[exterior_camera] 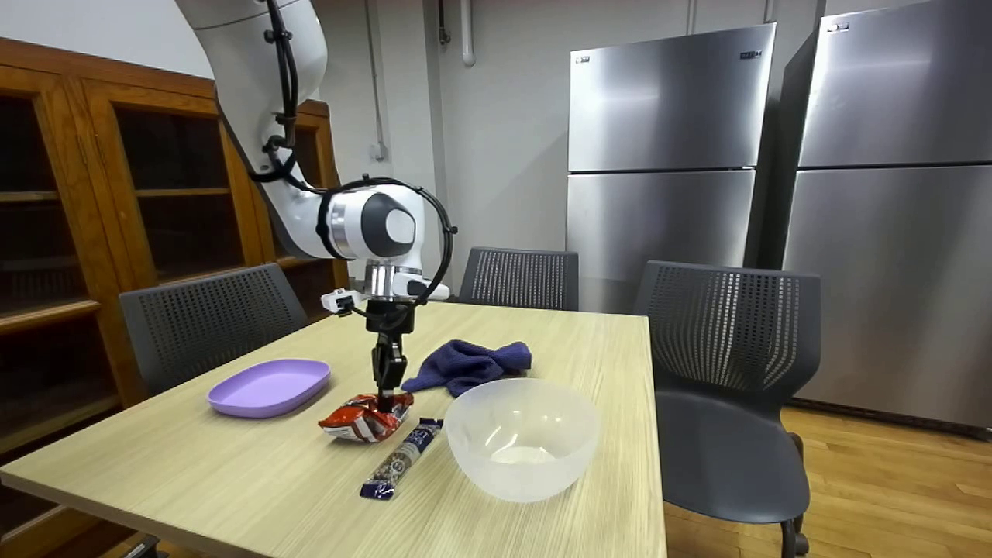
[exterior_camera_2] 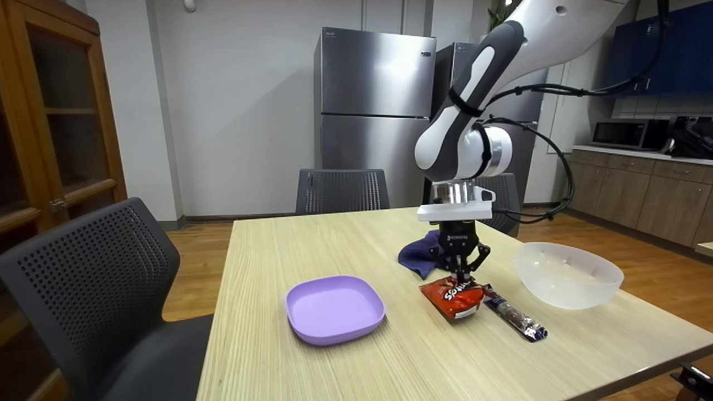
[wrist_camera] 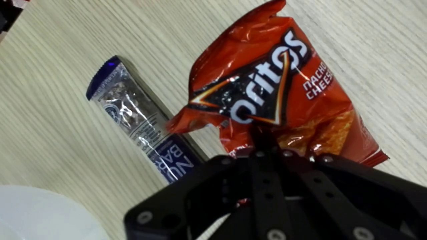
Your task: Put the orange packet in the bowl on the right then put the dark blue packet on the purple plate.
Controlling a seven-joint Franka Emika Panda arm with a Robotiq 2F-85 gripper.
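Crumpled dark blue fabric cloth [exterior_camera: 469, 367] lay near the gripper [exterior_camera_2: 460, 276]. Slim dark blue, clear-windowed bar packet [wrist_camera: 140, 121] lay between the frosted round bowl [exterior_camera: 519, 442] and the glossy orange-red chip packet [wrist_camera: 277, 83], whose corner overlapped it in the wrist view. Purple rounded-square plate [exterior_camera_2: 335, 307] sat well apart. Chip packet was creased, puffy, logo up, on or just over the pale wood-grain table [exterior_camera_2: 278, 250]; couldn't tell which. Jaws were narrow, pinching it.

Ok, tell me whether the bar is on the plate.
No, the bar lies on the table, apart from the plate.
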